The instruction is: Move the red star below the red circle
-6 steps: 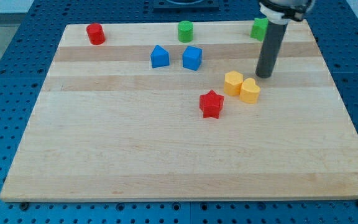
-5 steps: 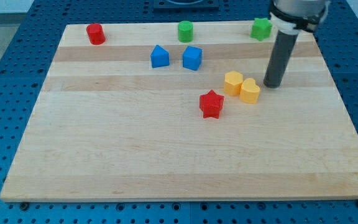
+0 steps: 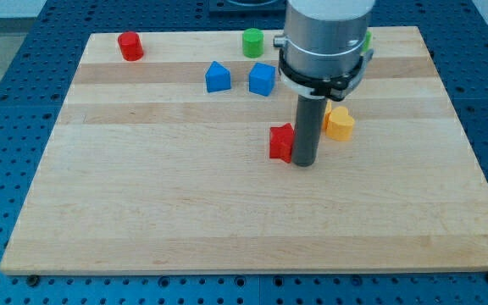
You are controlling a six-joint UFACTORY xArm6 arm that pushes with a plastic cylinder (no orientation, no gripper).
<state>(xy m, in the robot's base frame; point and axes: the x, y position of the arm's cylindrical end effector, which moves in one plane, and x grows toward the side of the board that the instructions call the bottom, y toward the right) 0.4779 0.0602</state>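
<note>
Illumination is bright, even and diffuse. Shadows are short and soft: a faint one lies at my tip (image 3: 304, 163), and small ones lie beside each block. The board (image 3: 185, 203) shows no glare. Focus is sharp across the frame. Edges show no evident distortion.

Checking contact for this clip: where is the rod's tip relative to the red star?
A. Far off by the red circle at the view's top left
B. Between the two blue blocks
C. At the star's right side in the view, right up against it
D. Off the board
C: my tip stands at the view's right edge of the red star, partly covering it.
</note>
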